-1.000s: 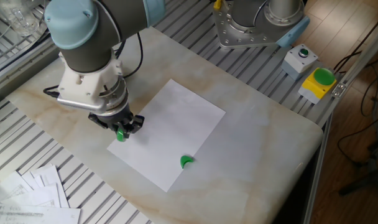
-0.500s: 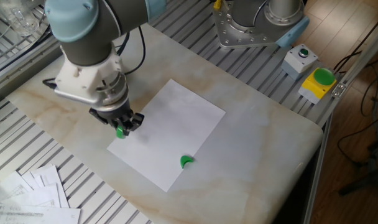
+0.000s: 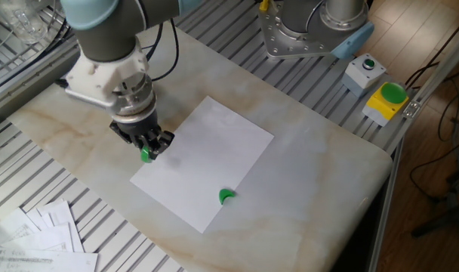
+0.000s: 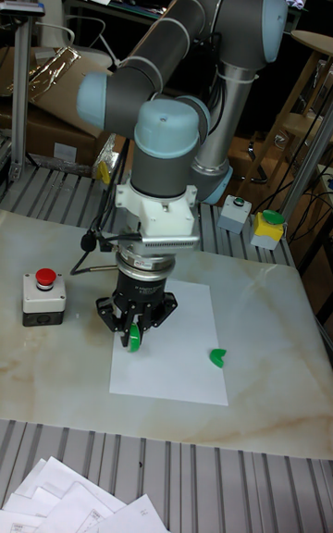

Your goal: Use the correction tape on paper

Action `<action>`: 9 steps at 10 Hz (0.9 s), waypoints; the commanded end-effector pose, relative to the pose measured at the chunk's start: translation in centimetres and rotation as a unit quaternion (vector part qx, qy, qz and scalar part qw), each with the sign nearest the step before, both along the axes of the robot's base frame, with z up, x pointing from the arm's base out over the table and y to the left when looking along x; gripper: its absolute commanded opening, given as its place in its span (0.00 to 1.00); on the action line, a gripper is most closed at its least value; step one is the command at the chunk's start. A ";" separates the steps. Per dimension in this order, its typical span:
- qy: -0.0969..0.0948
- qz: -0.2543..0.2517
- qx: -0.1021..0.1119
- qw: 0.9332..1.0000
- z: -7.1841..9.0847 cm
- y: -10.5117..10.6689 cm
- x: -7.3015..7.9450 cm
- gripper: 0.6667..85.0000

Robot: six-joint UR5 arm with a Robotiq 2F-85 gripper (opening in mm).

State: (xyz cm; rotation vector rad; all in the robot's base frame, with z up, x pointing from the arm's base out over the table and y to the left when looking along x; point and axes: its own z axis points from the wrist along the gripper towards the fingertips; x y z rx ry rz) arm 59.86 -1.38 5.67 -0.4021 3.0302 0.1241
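Claw [image 3: 147, 151] pinching the correction tape [image 3: 146, 156], tip down at the paper's [image 3: 207, 159] left edge. Green crescent piece [image 3: 226, 196] sits near the right edge.

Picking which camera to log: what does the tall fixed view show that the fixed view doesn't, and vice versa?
Only the tall fixed view shows the grey box with a red button. Both views show the cables beyond the table's edge. Both show the gripper shut on the correction tape at the paper, the green crescent piece and the printed sheets.
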 end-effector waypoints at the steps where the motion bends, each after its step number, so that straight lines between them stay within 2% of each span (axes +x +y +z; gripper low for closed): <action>1: -0.027 -0.036 0.016 0.999 0.4 -0.1 0.2 0.01; 3: -0.033 -0.069 0.022 0.997 0.2 0.3 0.0 0.01; 5: -0.040 -0.069 0.015 0.997 -0.3 0.0 -0.2 0.01; 9: -0.038 -0.066 0.002 0.997 -1.5 -0.7 -1.7 0.01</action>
